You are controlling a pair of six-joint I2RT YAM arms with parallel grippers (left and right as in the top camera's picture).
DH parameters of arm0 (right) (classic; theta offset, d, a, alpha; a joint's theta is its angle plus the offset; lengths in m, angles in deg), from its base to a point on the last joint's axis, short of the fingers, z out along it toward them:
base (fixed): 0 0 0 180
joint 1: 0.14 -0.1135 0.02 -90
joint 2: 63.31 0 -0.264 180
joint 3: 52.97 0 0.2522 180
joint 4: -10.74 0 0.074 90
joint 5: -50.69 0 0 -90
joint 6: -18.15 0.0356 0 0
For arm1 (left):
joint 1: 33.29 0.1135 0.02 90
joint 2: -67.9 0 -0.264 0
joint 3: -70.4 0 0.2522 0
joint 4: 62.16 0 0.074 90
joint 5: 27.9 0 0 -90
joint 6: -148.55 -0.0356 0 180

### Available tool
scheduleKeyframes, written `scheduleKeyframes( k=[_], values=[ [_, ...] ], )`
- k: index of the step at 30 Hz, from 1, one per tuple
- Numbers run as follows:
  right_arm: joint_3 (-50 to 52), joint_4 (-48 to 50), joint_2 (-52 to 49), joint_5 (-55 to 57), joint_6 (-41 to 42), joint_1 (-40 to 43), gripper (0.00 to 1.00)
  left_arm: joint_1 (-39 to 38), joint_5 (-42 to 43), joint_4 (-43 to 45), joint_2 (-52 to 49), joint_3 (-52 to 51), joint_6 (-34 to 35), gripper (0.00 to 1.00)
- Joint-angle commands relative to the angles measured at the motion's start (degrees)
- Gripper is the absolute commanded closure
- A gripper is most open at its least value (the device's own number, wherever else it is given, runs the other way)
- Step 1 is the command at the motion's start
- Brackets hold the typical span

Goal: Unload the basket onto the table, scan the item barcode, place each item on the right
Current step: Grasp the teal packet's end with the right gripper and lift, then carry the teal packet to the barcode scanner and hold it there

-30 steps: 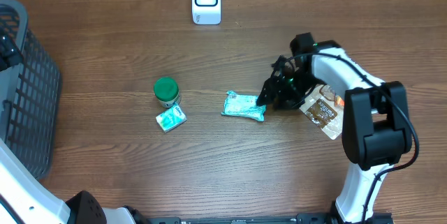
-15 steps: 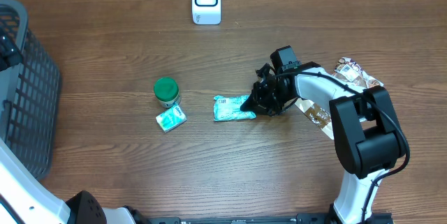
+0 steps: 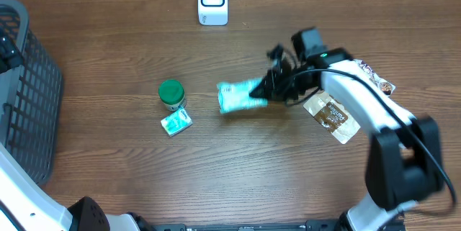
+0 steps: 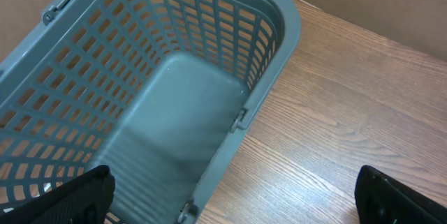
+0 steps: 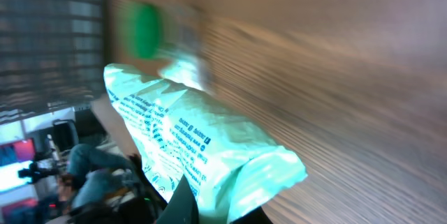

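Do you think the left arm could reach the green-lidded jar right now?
Probably yes: the left gripper is open above the basket, and only bare table lies between it and the green-lidded jar.

Grey basket [image 3: 39,94], green-lidded jar [image 3: 171,93], brown packet [image 3: 333,116]

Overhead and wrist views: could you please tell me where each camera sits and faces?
Overhead: above the table, looking straight down; right arm, right gripper shut on the packet.
Left wrist: on its arm, looking into the basket; left gripper open.
Right wrist: on its arm, facing the packet; own finger below.
Shared: packet, overhead and right wrist.
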Motion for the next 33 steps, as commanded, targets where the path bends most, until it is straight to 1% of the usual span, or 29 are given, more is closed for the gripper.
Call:
scheduleKeyframes(
  k=[1,6,11,20,26,30,31,33],
  values=[
    [-6.2,-2.4,8.8,-3.1,-3.0,0.1,0.96,0.0,0.3,0.2,0.3,0.0,0.3,0.00],
    [-10.3,-5.8,14.0,-4.7,-3.0,0.2,0.96,0.0,0.3,0.2,0.3,0.0,0.3,0.00],
    [-10.9,-6.2,16.8,-8.3,-3.0,0.2,0.96,0.0,0.3,0.2,0.3,0.0,0.4,0.01],
    [-11.3,-8.2,17.5,-8.4,-3.0,0.2,0.96,0.0,0.3,0.2,0.3,0.0,0.4,0.00],
    [-16.0,-11.6,17.5,-8.2,-3.0,0.2,0.96,0.0,0.3,0.2,0.3,0.0,0.4,0.00],
    [-19.9,-14.2,17.5,-3.9,-3.0,0.0,0.96,0.0,0.3,0.2,0.3,0.0,0.3,0.00],
    [-20.6,-14.6,17.5,-1.9,-3.0,-0.4,0.96,0.0,0.3,0.2,0.3,0.0,0.3,0.01],
    [-21.4,-14.7,17.4,5.9,-1.9,-2.4,0.96,0.0,0.3,0.2,0.3,0.0,0.4,0.00]
  ],
)
